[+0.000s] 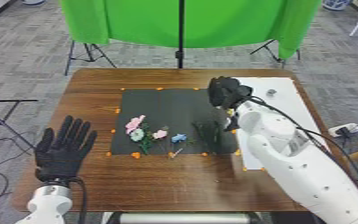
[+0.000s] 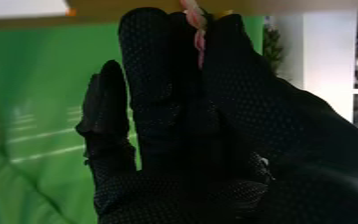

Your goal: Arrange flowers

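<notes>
We can read no text, label, brand, number or sign in the head view, from twelve o'clock round the whole dial. In the right wrist view, likewise, we find no legible lettering or numerals at any hour.

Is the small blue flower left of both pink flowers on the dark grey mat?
No, the small blue flower lies right of both pink flowers on the dark grey mat.
</notes>
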Robot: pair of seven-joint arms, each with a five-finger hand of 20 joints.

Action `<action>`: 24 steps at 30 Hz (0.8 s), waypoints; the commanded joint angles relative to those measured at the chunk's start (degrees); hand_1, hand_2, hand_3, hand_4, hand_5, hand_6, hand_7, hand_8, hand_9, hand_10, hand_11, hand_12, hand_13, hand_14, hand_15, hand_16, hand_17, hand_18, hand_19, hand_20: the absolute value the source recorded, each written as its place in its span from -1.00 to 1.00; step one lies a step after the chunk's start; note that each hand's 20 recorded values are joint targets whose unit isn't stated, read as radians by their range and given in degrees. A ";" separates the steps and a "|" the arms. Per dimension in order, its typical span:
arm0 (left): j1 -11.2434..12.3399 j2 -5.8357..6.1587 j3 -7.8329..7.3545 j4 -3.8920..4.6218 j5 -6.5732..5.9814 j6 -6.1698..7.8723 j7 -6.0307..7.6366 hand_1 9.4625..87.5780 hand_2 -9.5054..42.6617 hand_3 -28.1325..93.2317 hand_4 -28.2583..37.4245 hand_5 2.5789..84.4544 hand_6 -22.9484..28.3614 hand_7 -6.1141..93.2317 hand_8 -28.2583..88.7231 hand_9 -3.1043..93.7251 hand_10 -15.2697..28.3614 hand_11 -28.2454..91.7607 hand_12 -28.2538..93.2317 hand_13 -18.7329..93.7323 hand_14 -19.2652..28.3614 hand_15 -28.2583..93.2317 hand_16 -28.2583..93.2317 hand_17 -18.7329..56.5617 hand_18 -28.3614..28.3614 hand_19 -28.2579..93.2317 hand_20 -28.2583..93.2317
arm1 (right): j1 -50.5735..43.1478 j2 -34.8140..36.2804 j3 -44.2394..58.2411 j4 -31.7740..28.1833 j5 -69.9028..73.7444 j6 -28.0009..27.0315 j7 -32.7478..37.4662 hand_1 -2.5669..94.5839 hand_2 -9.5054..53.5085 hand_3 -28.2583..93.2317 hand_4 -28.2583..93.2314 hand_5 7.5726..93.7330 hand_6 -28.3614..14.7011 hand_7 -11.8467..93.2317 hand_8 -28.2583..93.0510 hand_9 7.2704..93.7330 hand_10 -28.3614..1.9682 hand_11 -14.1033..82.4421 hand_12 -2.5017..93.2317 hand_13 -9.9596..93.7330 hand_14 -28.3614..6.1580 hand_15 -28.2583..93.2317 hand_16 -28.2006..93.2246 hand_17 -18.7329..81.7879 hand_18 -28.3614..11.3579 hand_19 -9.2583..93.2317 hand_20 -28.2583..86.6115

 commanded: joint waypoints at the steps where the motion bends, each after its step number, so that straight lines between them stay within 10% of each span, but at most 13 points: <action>1: -0.93 0.40 -0.01 0.31 -0.50 1.66 -0.04 -0.49 -0.06 0.72 -1.00 0.07 0.27 -0.66 -0.67 -0.12 0.39 -0.22 -0.38 -0.17 0.45 -0.01 -0.65 -0.69 0.46 0.01 -0.35 | -3.00 0.67 -1.11 -0.14 -2.64 -0.36 1.21 0.33 -1.00 0.63 -1.00 0.60 0.28 -0.06 -0.57 0.81 0.20 -0.37 -0.03 0.61 0.26 0.09 0.15 0.02 -0.64 0.73 0.17; 6: -0.59 0.38 -0.59 -0.23 -0.92 3.72 -0.03 -0.49 -0.06 0.72 -1.00 0.08 0.28 -0.66 -0.67 -0.11 0.40 -0.21 -0.38 -0.17 0.45 0.00 -0.65 -0.69 0.46 0.02 -0.34 | -4.33 0.91 -1.31 -2.04 -2.09 0.08 0.52 0.30 -1.00 0.64 -1.00 0.55 0.27 -0.04 -0.60 0.77 0.18 -0.36 -0.05 0.58 0.29 0.12 0.14 0.01 -0.64 0.74 0.17; 12: -0.89 0.45 -0.67 -0.01 -1.13 2.93 -0.86 -0.49 -0.05 0.72 -1.00 0.09 0.28 -0.65 -0.67 -0.11 0.40 -0.20 -0.38 -0.17 0.45 0.01 -0.65 -0.70 0.46 0.03 -0.34 | -5.44 0.83 -0.88 -3.29 -2.42 -0.99 0.33 0.25 -1.00 0.64 -1.00 0.45 0.24 -0.11 -0.64 0.70 0.17 -0.42 -0.12 0.52 0.26 0.14 0.12 -0.01 -0.64 0.72 0.15; 15: -0.76 0.65 -1.32 -0.31 -3.34 3.62 0.14 -0.49 -0.05 0.72 -1.00 0.09 0.28 -0.64 -0.67 -0.11 0.40 -0.20 -0.38 -0.17 0.45 0.01 -0.66 -0.70 0.46 0.04 -0.34 | -5.68 0.62 -0.09 -4.01 -0.65 -4.61 1.35 0.19 -1.00 0.68 -1.00 0.39 0.28 -0.30 -0.66 0.52 0.06 -0.37 -0.42 0.49 0.18 0.23 0.08 -0.02 -0.67 0.77 0.16; 24: 0.18 0.51 -1.94 -0.84 -3.07 3.54 0.76 -0.49 -0.04 0.72 -1.00 0.10 0.29 -0.64 -0.68 -0.11 0.40 -0.19 -0.38 -0.17 0.45 0.04 -0.66 -0.70 0.47 0.06 -0.33 | -7.00 1.55 2.15 -5.86 0.59 -5.72 2.92 0.07 -1.00 0.76 -1.00 0.29 0.26 -0.43 -0.77 0.24 -0.01 -0.44 -0.65 0.39 -0.02 0.39 -0.03 -0.02 -0.71 0.85 0.18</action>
